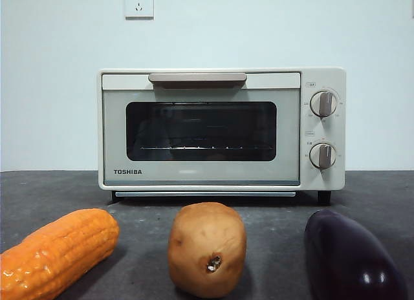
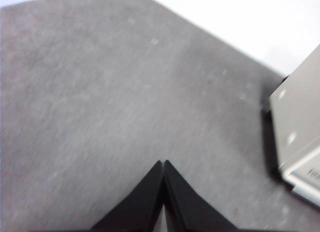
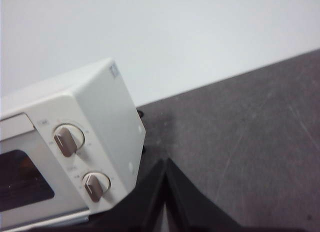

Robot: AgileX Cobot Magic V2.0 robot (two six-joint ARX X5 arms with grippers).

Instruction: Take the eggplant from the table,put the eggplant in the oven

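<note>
left end effector (image 2: 163, 164) matte black, right end effector (image 3: 166, 162) wedge-shaped

I see even, soft light; the front view is sharp, with a small glare on the eggplant (image 1: 370, 278). Both wrist views are slightly blurred.

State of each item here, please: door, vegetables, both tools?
oven: door shut, nothing on rack
eggplant: lying on table, untouched
potato: on table
corn cob: lying on table
left tool: shut, holding nothing
right tool: shut, holding nothing
</note>
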